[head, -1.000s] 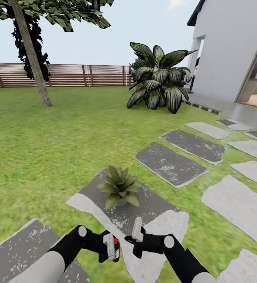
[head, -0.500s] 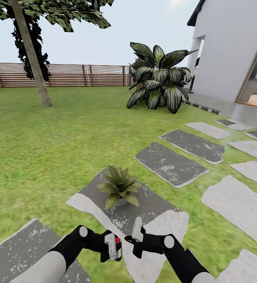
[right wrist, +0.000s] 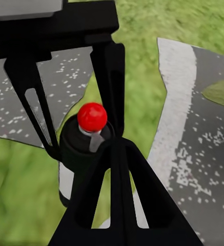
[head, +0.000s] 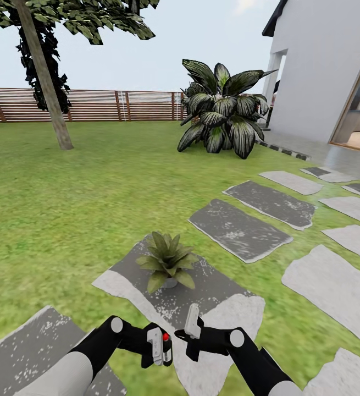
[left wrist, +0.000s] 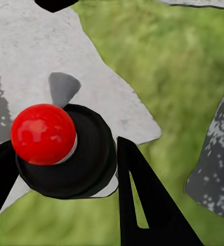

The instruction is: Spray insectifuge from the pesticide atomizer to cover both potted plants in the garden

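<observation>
While I line up for the spray, the head view shows my left gripper (head: pixel 158 347) clamped on the pesticide atomizer (head: pixel 154 342), holding it upright and low just short of the potted plant (head: pixel 166 261) on its stepping stone (head: pixel 223 297), and against the earlier picture it has edged slightly toward my right gripper (head: pixel 189 330). On the left wrist camera, both fingers bracket the dark body under its red cap. From the right wrist camera, my right fingers look pressed together on nothing, tips just beside the cap, probably to press it.
</observation>
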Controlling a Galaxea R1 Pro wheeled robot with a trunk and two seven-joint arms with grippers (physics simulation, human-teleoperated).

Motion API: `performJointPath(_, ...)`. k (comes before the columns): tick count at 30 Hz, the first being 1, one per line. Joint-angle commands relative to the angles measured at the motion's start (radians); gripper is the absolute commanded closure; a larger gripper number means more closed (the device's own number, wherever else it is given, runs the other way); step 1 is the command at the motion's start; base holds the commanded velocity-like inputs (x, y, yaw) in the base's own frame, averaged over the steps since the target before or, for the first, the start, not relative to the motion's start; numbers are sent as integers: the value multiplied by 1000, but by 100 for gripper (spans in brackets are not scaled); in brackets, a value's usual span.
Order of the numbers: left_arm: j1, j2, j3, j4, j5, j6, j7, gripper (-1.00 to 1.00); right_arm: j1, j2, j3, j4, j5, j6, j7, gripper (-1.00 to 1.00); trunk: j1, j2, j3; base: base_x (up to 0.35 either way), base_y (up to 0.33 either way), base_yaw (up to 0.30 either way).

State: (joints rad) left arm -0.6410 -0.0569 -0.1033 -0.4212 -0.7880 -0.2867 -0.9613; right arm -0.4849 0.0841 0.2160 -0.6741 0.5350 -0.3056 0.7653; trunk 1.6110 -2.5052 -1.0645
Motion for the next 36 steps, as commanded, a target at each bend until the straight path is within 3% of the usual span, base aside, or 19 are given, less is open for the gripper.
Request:
performJointPath(1,0,-2,1,-2,-7,-5,-5,100,0,0,-1,-1,10,-6,0,100,0,0,-1,0,0,0)
performJointPath(11,0,-9,2,-2,-6,-3,-13,100,0,0,-1,-1,10,-6,0,100,0,0,-1,0,0,0)
performJointPath(18,0,-14,2,-3,19,-3,-13,100,-1,0,-1,-1,10,-6,0,100,0,0,-1,0,0,0)
performJointPath(36,0,-13,7,-4,33,-5,-13,100,0,0,-1,-1,9,-6,0,100,0,0,-1,0,0,0)
